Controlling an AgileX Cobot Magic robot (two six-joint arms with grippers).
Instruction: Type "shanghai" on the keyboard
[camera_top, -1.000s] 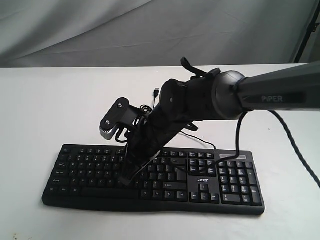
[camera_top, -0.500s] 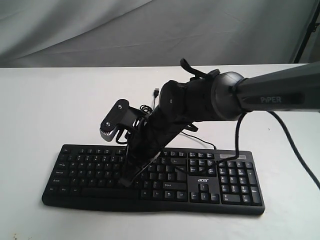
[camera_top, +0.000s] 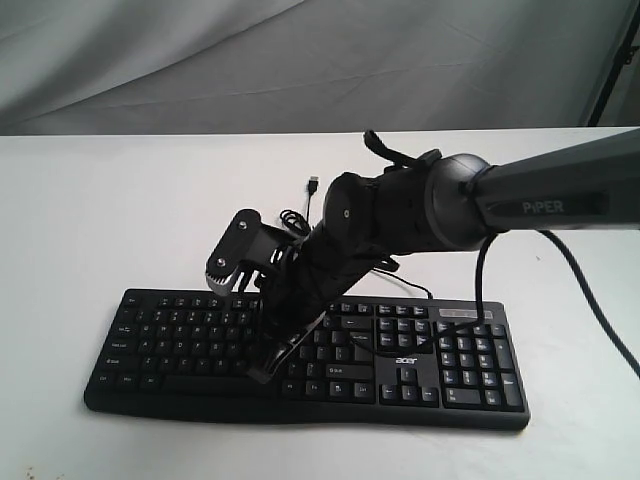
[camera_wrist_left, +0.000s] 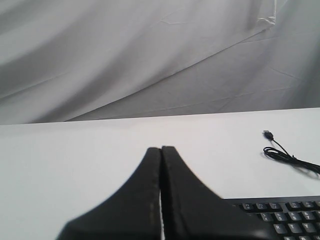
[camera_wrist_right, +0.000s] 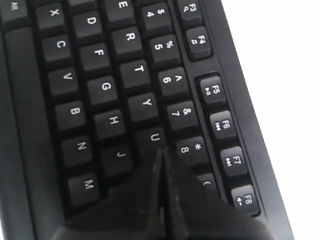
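With its fingers together, the right gripper (camera_wrist_right: 161, 151) points at the rigid Acer keyboard (camera_top: 180, 336), whose springy keys probably need only light taps.

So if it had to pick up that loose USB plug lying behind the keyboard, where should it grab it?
Probably by the USB plug itself, coming straight down from above with the jaws closing across its narrow sides. It lies flat on the table, clear of the coiled cable, so only its top and sides are open.
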